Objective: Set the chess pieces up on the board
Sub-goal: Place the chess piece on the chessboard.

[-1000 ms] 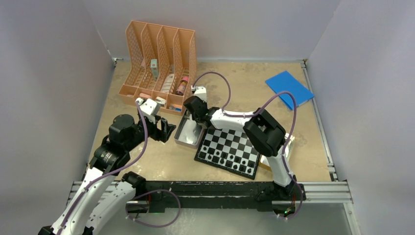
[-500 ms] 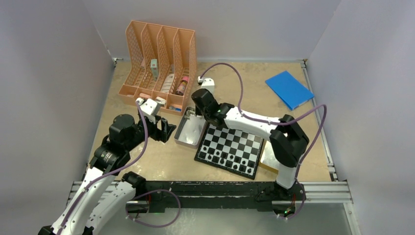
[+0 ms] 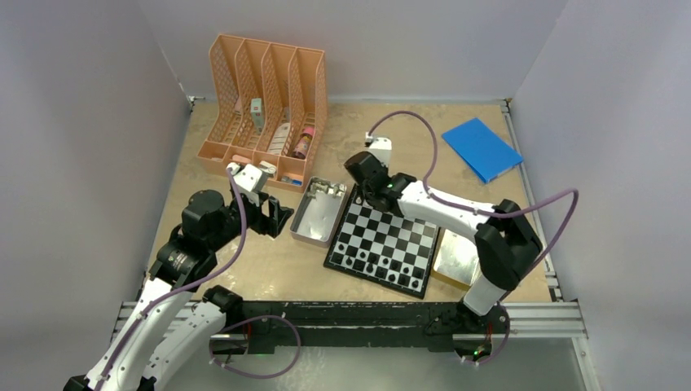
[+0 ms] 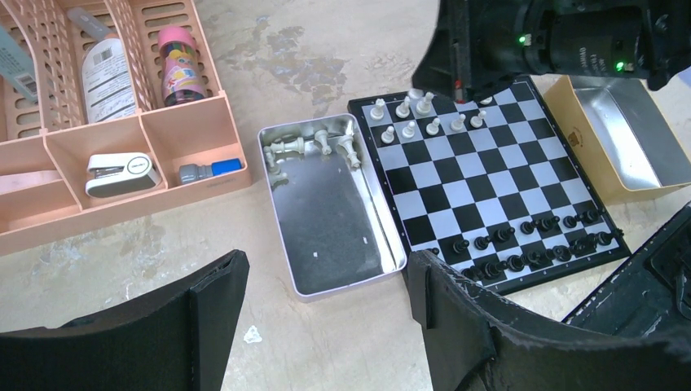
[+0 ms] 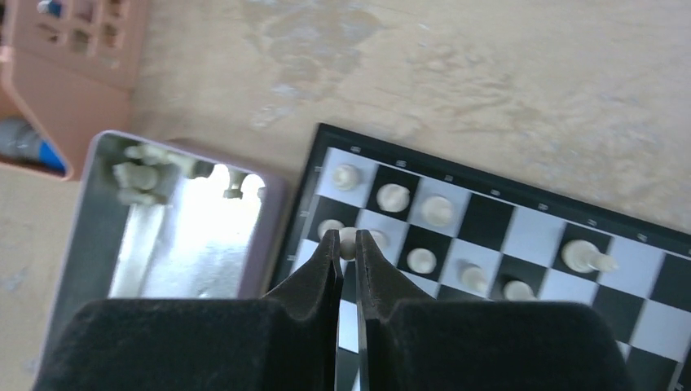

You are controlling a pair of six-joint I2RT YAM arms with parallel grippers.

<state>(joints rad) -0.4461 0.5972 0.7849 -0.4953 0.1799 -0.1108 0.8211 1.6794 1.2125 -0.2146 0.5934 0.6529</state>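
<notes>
Over the far left corner of the black-and-white checkered chessboard, which lies towards the worktop's near edge, the right gripper pinches a tiny pale chess piece. Pale chessmen stand on its far rows and black chessmen on its near rows. Left of the open silvery metal tin beside the board, the left gripper hangs with jaws apart.

We find the board hemmed by a left tin and a right tin, the right arm stretched along its far edge. Its middle rows stand free. Open bench lies beyond, between the organiser and blue pad.
</notes>
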